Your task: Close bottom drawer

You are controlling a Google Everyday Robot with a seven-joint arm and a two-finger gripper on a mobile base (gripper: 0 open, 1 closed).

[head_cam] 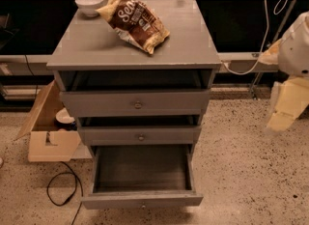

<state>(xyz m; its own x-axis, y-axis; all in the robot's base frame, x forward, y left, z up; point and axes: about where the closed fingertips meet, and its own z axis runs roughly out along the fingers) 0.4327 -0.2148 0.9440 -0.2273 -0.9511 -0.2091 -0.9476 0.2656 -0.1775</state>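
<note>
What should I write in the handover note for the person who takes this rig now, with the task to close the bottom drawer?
Gripper: at the right edge of the view, beside the cabinet and apart from it.
Bottom drawer: pulled far out, and its inside looks empty.
Done: nothing so far; the drawer is open.
Left: bring the gripper to the low front panel and push it in until the drawer is shut.

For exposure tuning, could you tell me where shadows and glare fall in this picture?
Camera view: the bottom drawer lies open, its inside shadowed; the cabinet top shows a soft sheen; the tool hangs brightly lit at right.
</note>
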